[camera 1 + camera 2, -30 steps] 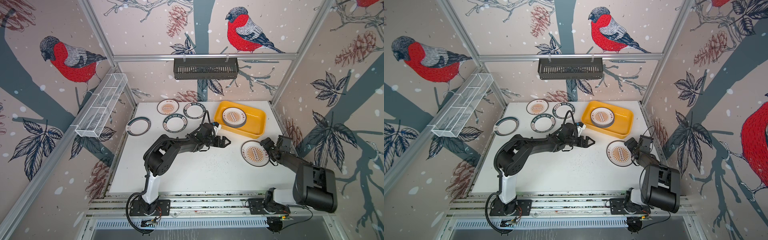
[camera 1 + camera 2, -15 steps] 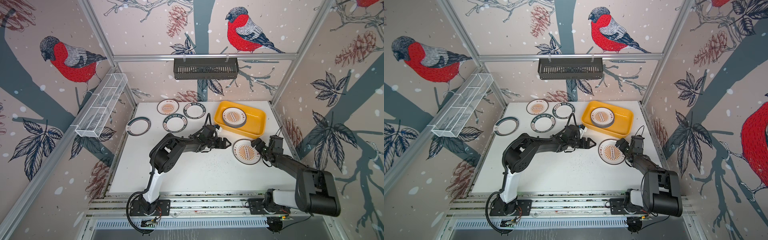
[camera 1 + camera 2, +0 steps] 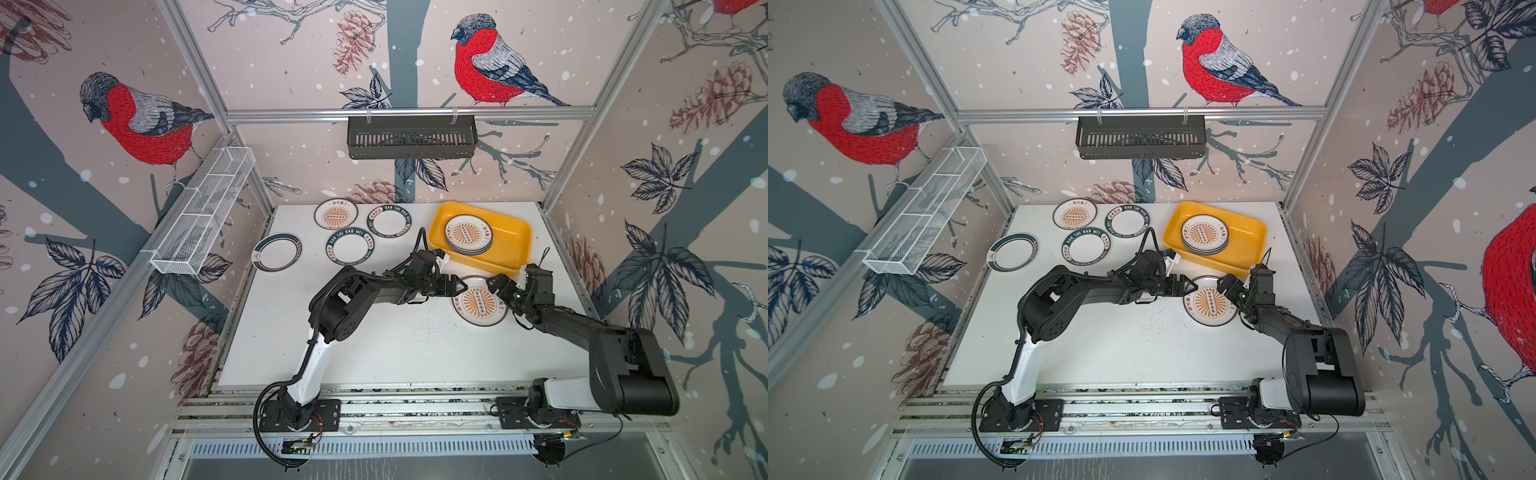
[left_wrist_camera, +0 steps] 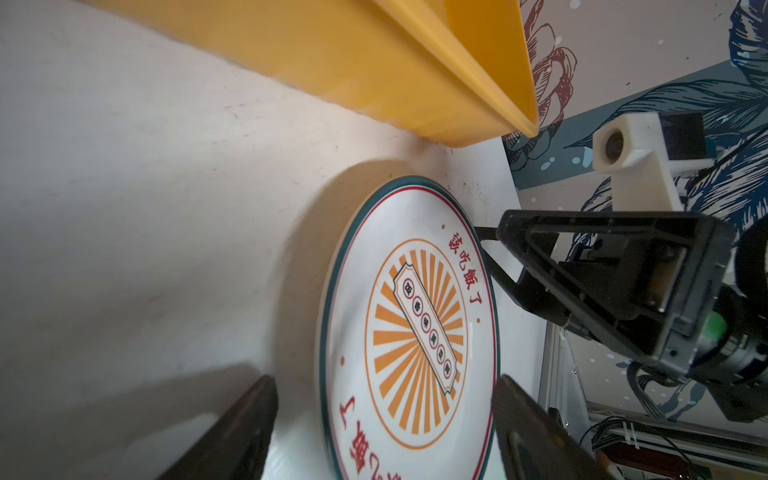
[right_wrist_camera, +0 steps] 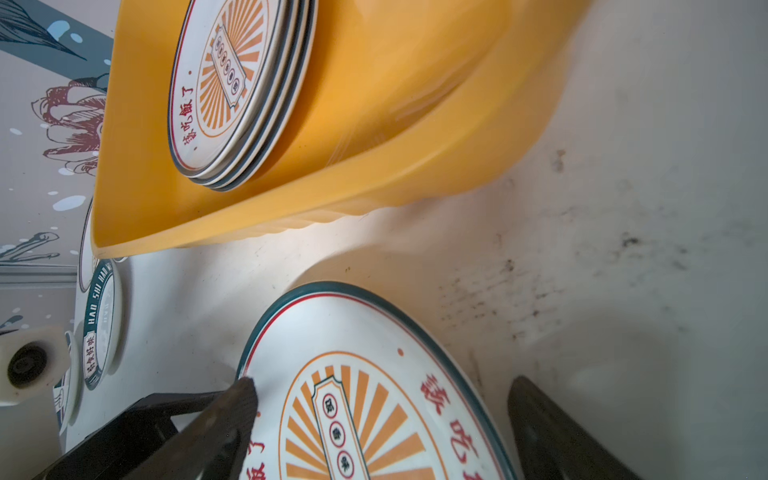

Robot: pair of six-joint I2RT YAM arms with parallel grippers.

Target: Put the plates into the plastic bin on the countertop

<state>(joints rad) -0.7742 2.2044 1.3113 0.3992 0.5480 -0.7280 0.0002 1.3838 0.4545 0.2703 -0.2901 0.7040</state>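
Note:
A white plate with an orange sunburst point(image 3: 480, 301) point(image 3: 1210, 301) lies on the countertop point(image 3: 395, 345) just in front of the yellow plastic bin point(image 3: 519, 245). My left gripper point(image 3: 460, 286) point(image 4: 384, 380) is open, its jaws standing either side of the plate's left rim. My right gripper point(image 3: 497, 289) point(image 5: 382, 382) is open at the opposite rim, with one fingertip point(image 5: 243, 395) touching the plate. A stack of sunburst plates point(image 3: 468, 233) point(image 5: 237, 91) sits in the bin. Several more plates point(image 3: 350, 246) lie at the back left.
A black slatted basket point(image 3: 411, 137) hangs on the back rail. A white wire rack point(image 3: 203, 216) is fixed to the left wall. The bin's near wall point(image 4: 374, 83) stands close behind both grippers. Aluminium rails point(image 3: 415, 409) edge the front.
The sunburst plate has slid left from near the right edge, with my right gripper moving along behind it. My left gripper's jaws have narrowed somewhat around its rim.

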